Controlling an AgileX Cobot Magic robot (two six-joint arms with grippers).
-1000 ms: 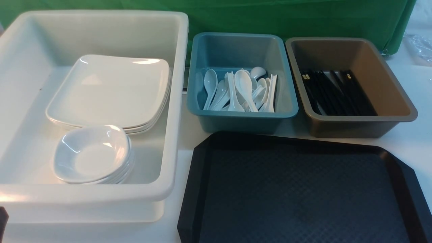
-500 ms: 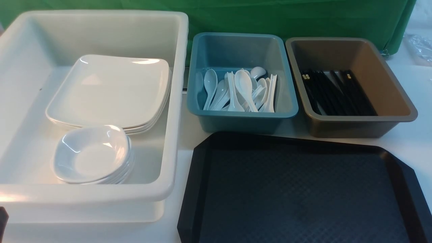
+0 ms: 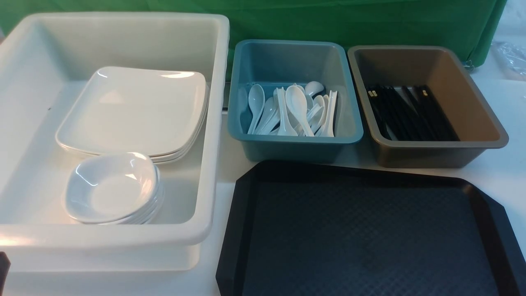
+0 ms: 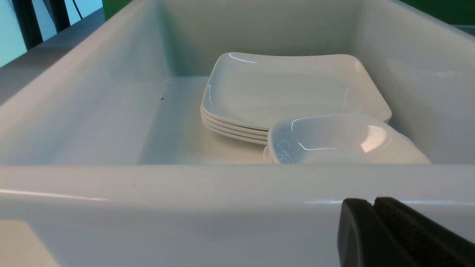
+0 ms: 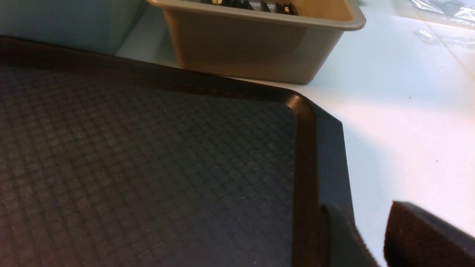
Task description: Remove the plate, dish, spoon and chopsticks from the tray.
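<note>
Nothing left on tray (image 3: 370,230); plate (image 3: 131,111), spoons (image 3: 294,109), chopsticks (image 3: 411,113) binned far side. Left gripper (image 4: 373,207) clenched; right gripper (image 5: 367,230) slightly parted, empty. Just park arms clear.

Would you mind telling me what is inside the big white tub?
The white tub holds a stack of square plates and, nearer the robot, a stack of small dishes. The lower pieces show only as edges, and the floor beneath both stacks is covered.

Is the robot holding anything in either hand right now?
No. Left hand is shut on nothing; right hand stands open and empty beside the tray.
</note>
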